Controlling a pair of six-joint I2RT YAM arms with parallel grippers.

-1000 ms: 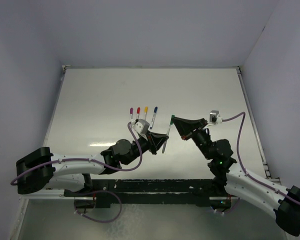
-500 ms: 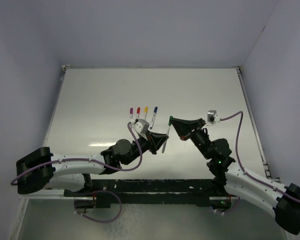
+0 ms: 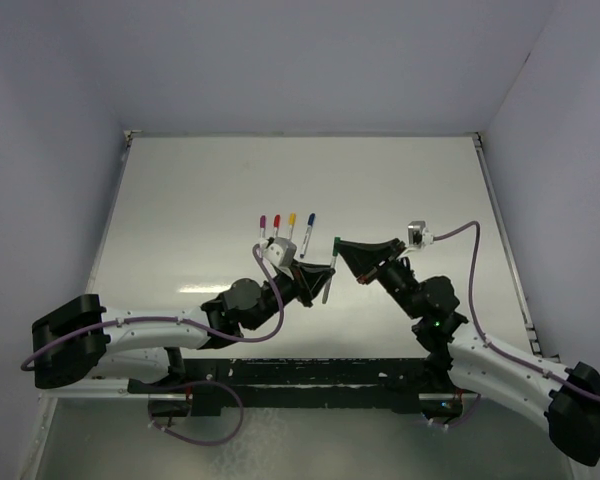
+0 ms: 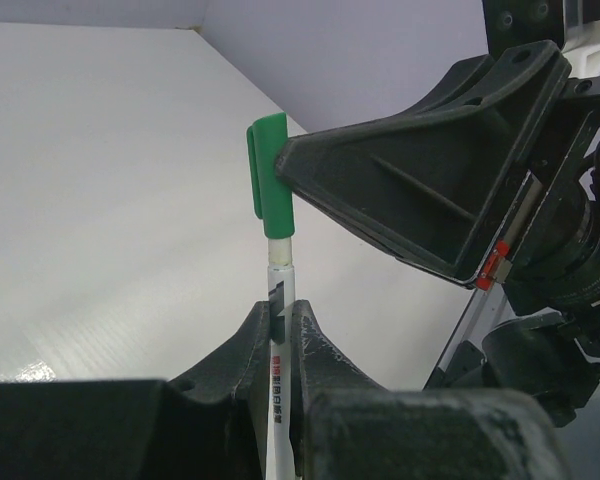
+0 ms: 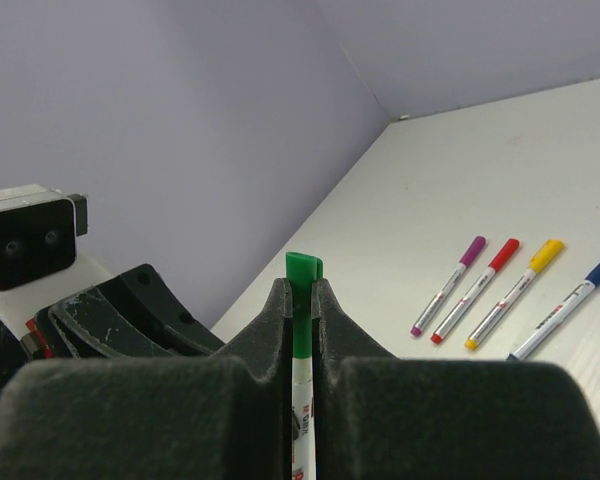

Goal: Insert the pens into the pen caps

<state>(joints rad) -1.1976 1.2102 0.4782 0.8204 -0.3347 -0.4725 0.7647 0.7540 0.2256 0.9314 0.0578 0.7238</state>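
Jaws of the left gripper pinch the white barrel of a pen at the bottom centre of the left wrist view, and the pen stands up the frame. The green cap sits over the pen's upper end. The right gripper is closed narrowly on that cap, reaching in from the right. In the top view the two meet just below centre. Beyond them, on the table, four more pens lie side by side: purple pen, red pen, yellow pen, blue pen.
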